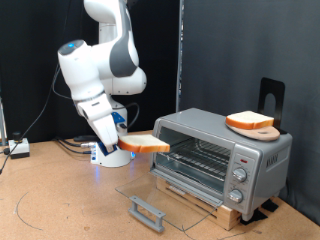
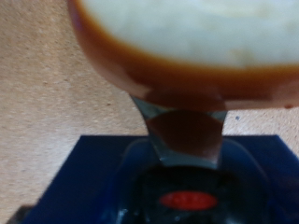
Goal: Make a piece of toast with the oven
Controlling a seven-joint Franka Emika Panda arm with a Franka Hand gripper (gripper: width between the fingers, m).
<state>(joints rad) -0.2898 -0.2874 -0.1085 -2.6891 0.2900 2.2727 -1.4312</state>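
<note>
The gripper [image 1: 122, 138], closed on a spatula carrying the toast [image 1: 146, 144], hangs just outside the open oven [image 1: 222, 152], so loading is under way and needs a level slide onto the rack [image 1: 196, 158].

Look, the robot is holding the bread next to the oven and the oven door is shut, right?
Not quite: the oven door is open, folded down flat in front, as the exterior view shows. The rest is right: the gripper holds a spatula with the piece of toast on it beside the oven's open front.
</note>
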